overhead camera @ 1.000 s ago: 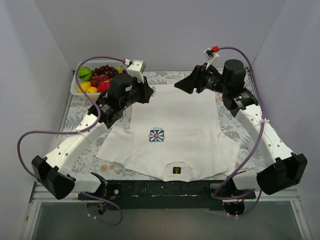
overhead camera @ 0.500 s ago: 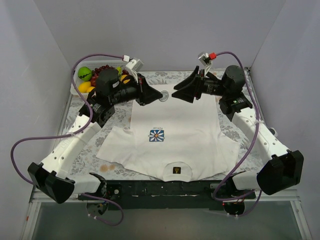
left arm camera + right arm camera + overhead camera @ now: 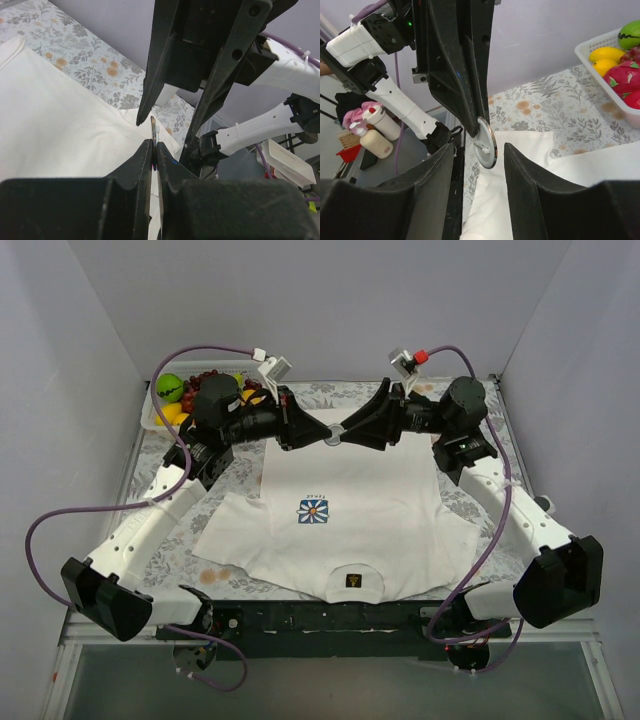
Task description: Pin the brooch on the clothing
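The clothing, a white T-shirt (image 3: 360,485) with a daisy print (image 3: 313,511), lies flat on the table, neck toward the arms' bases. Both grippers meet in the air over its far hem. My left gripper (image 3: 322,434) (image 3: 153,145) is shut on the brooch (image 3: 333,439) (image 3: 154,131), which the left wrist view shows edge-on. In the right wrist view the brooch (image 3: 485,142) shows its pale back and pin. My right gripper (image 3: 346,432) (image 3: 479,146) is open, one finger on each side of the brooch with a gap on both sides.
A white basket (image 3: 152,418) (image 3: 600,52) of fruit stands at the far left corner. A floral cloth (image 3: 170,540) covers the table, with a brownish stain (image 3: 212,575) near the shirt's left sleeve. Walls close in the back and both sides.
Both grippers have swung in toward each other over the shirt's far hem. The right gripper's fingers have come round the brooch and narrowed. The left stays shut on it.
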Motion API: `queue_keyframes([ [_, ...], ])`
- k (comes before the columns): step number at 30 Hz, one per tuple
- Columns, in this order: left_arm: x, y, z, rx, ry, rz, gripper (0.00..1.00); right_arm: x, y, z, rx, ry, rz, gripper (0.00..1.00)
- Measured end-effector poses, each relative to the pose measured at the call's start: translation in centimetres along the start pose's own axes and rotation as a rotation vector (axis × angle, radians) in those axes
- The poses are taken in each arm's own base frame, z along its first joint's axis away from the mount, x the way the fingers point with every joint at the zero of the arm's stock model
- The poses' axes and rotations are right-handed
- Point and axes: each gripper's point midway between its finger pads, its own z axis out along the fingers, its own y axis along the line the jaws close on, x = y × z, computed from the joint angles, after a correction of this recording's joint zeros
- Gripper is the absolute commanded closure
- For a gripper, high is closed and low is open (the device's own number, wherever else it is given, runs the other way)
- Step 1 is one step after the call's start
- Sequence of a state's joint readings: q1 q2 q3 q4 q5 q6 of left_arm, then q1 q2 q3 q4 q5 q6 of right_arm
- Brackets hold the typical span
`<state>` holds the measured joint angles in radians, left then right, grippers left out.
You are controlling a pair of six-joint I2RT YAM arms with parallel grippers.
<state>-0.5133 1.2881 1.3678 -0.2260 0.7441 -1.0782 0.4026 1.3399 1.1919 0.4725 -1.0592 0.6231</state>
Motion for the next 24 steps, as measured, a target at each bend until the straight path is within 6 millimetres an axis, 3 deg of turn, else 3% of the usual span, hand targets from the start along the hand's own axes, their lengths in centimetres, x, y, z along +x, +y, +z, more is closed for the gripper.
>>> queue_keyframes([
  [7, -0.7, -0.2, 0.0, 0.008, -0.05, 0.007, 1.0, 0.9, -0.5, 0.1, 0.009, -0.034, 0.057, 0.48],
  [13, -0.7, -0.3, -0.2, 0.015, -0.087, -0.003, 1.0, 0.4, 0.0, 0.1, -0.012, -0.106, 0.089, 0.63],
  [18, -1.2, -0.7, -0.2, 0.033, -0.121, 0.002, 1.0, -0.5, 0.7, 0.2, -0.049, -0.135, 0.083, 0.64],
  [24, -1.5, -1.2, -0.4, 0.052, -0.155, 0.009, 1.0, -0.7, 1.2, 0.5, -0.064, -0.147, 0.087, 0.75],
])
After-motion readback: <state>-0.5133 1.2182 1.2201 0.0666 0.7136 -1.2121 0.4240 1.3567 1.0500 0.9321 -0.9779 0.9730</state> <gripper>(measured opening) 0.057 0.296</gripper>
